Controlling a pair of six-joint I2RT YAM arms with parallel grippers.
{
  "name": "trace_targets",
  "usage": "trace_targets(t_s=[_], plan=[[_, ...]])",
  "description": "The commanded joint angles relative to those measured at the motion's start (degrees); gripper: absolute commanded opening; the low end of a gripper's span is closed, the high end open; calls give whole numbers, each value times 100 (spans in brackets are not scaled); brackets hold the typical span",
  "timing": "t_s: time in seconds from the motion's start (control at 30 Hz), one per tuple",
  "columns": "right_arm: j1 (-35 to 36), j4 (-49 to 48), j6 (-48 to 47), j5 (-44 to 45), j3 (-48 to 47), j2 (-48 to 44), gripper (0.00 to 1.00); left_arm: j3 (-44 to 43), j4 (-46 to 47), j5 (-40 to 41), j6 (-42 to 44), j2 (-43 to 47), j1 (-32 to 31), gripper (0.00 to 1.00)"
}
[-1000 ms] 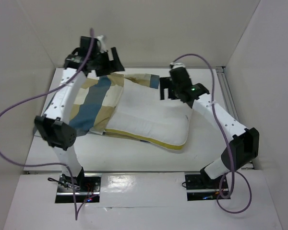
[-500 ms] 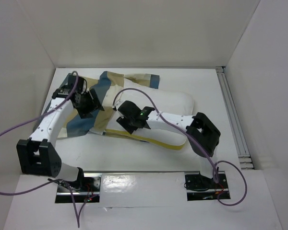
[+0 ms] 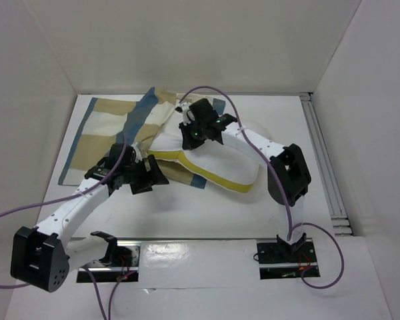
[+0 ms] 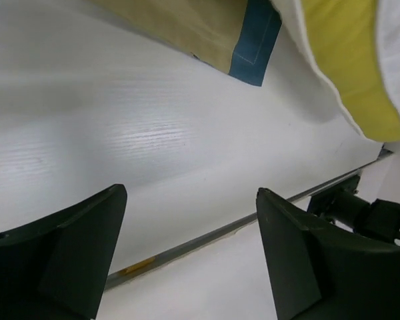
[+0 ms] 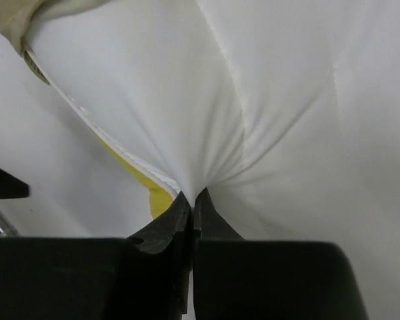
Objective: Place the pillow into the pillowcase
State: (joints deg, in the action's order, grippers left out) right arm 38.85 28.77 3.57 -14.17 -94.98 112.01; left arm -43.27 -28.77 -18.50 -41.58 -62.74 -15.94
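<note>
**Right gripper (image 5: 192,197).** The jaws are closed and pinch a fold of the pillow (image 5: 287,100). In the right wrist view, creases in the white fabric run together at the fingertips. A strip of the yellow edge band shows just left of the pinch. The overhead view does not show this contact, because the wrist housing covers the jaws.

**Right arm pose.** In the overhead view the right gripper (image 3: 190,135) sits over the far left end of the pillow (image 3: 230,160). The arm rises from its base at the near right. It bends at an elbow just right of the pillow's right end, and the forearm reaches away and to the left.

**Left gripper (image 4: 190,200).** The jaws stand wide apart with nothing between them. In the left wrist view only bare table (image 4: 120,120) lies between the fingers (image 4: 87,233).

**Left arm pose.** In the overhead view the left gripper (image 3: 153,175) is held well above the table (image 3: 207,210), just beside the pillow's near left corner and apart from it. The forearm runs back to a joint at the near left.

**Pillow.** It lies right of centre on the table. Its left end is lifted and creased, and the yellow band runs along its near edge. The left wrist view shows this pillow (image 4: 347,73) edge from below, clear of the table.

**Pillowcase (image 3: 113,123).** It is spread on the far left of the table, and its right part runs under the pillow's left end. The left wrist view shows a tan and blue corner of the pillowcase (image 4: 207,33) flat on the table.
</note>
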Motion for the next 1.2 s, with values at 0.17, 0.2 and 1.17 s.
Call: trace_targets(t_s=[0.17, 0.2, 1.17], plan=[[-115, -214, 381, -999, -512, -469, 0, 811, 2673, -409, -1106, -930, -40, 100], [-115, -214, 381, -1000, -513, -469, 0, 811, 2832, -174, -1159, -1063, -110, 100], [-97, 690, 1461, 423, -2214, 978, 0, -139, 3563, -821, -430, -1541, -620, 0]])
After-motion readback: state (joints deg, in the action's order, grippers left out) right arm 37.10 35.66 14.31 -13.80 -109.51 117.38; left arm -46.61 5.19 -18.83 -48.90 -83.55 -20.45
